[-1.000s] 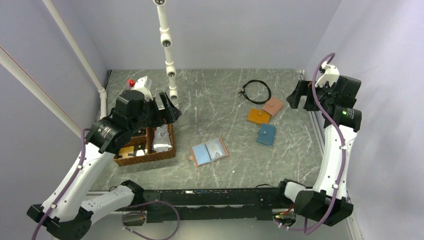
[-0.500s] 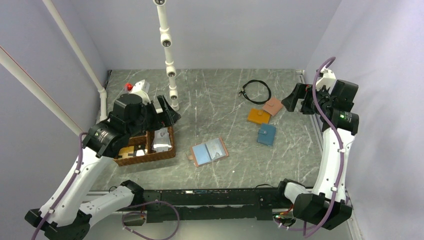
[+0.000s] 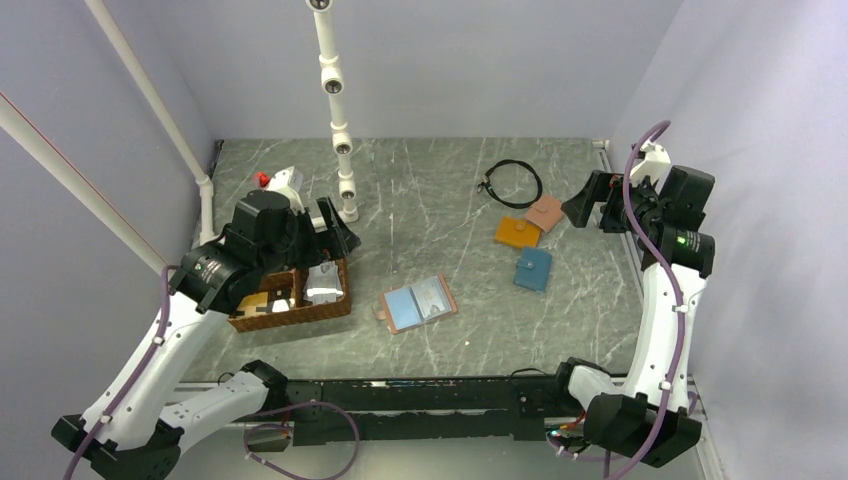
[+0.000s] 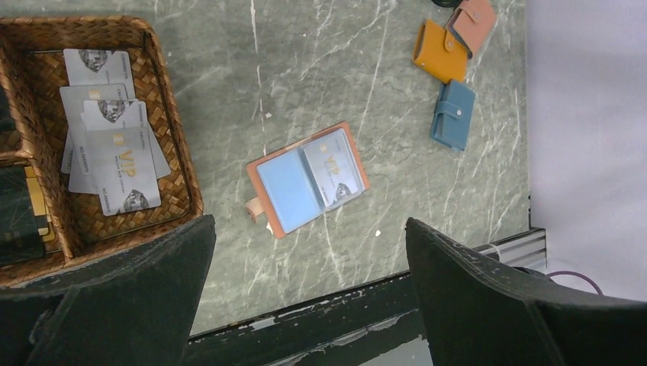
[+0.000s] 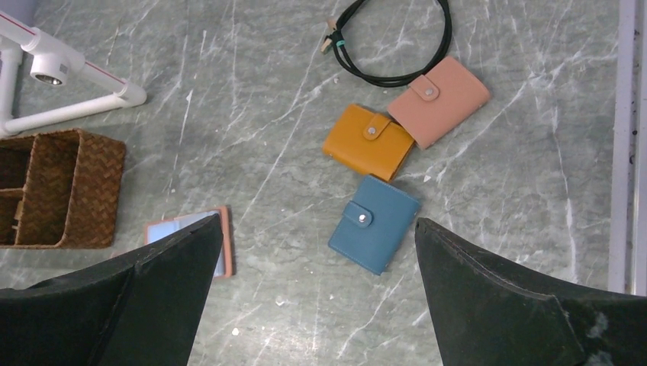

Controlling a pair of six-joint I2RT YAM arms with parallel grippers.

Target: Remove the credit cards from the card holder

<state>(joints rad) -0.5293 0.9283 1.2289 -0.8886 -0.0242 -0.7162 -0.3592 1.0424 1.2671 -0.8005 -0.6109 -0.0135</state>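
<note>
The card holder (image 3: 418, 303) lies open and flat on the marble table, salmon-pink outside with light-blue pockets. One grey credit card (image 4: 333, 168) sits in its right half, and its left pocket (image 4: 284, 187) looks bare. Several more credit cards (image 4: 111, 145) lie stacked in the wicker basket (image 4: 191, 200). My left gripper (image 4: 310, 223) hangs open high over the basket's right end, holding nothing. My right gripper (image 5: 318, 221) is open and empty too, raised at the far right above the closed wallets. Its left finger hides most of the card holder (image 5: 175, 226).
Three closed wallets lie at the right: pink (image 3: 546, 212), orange (image 3: 518, 233) and teal-blue (image 3: 533, 268). A black cable loop (image 3: 513, 183) lies behind them. A white pipe stand (image 3: 340, 130) rises beside the basket (image 3: 290, 318). A black rail (image 3: 420, 395) runs along the near edge.
The right wrist has dropped slightly and shifted a little to the left. The left wrist has eased slightly toward the near side. Both grippers stayed open; nothing on the table moved.
</note>
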